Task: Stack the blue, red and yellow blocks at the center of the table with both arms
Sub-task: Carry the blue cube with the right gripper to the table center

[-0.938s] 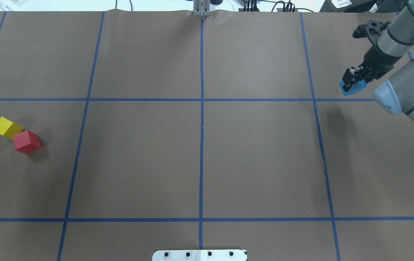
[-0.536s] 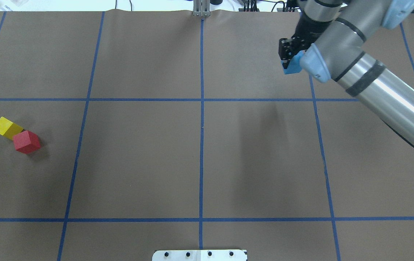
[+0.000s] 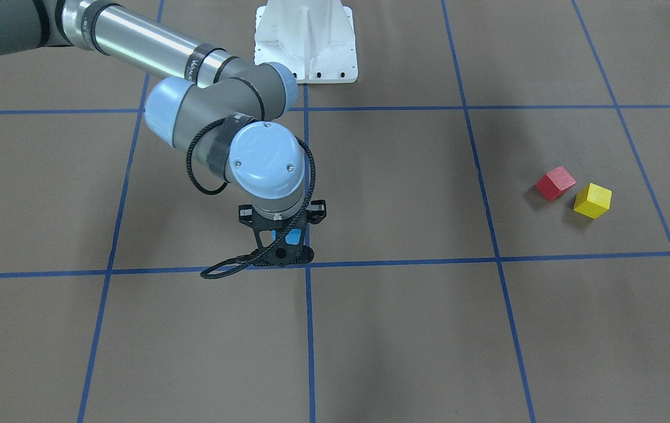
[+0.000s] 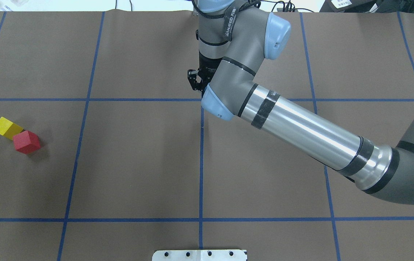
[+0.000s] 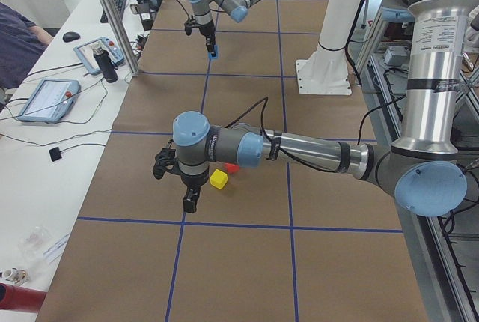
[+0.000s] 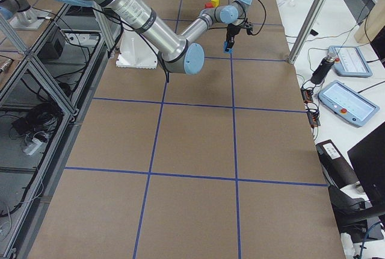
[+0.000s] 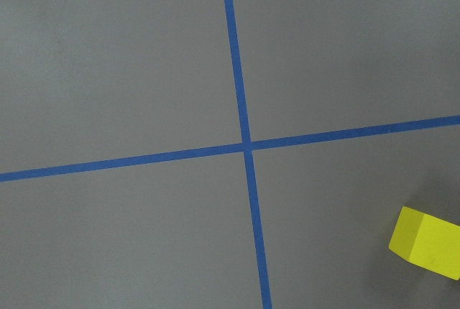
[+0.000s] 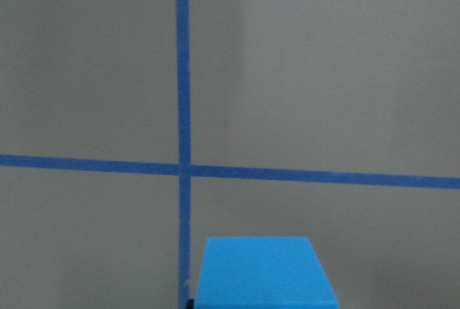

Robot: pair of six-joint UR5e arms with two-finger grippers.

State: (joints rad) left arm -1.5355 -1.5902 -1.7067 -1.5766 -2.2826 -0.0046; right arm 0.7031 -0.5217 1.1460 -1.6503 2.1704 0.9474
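Note:
My right gripper [image 3: 285, 242] is shut on the blue block [image 3: 292, 237] and holds it over the centre line, near the far tape crossing. The block also fills the bottom of the right wrist view [image 8: 266, 269]. In the overhead view the gripper [image 4: 195, 80] is mostly hidden behind its own arm. The red block [image 4: 27, 141] and the yellow block [image 4: 6, 127] lie close together at the table's left side. My left gripper [image 5: 190, 204] shows only in the exterior left view, hanging beside the yellow block [image 5: 218, 179]; I cannot tell whether it is open. The yellow block shows in the left wrist view [image 7: 428, 243].
Blue tape lines split the brown table into a grid; one crossing lies just ahead of the blue block [image 8: 183, 169]. The white robot base [image 3: 305, 41] stands at the near edge. A metal post [image 4: 201, 11] stands at the far edge.
My right arm has swept left with the blue block, from the far right of the table to the centre line. The red and yellow blocks have not moved.

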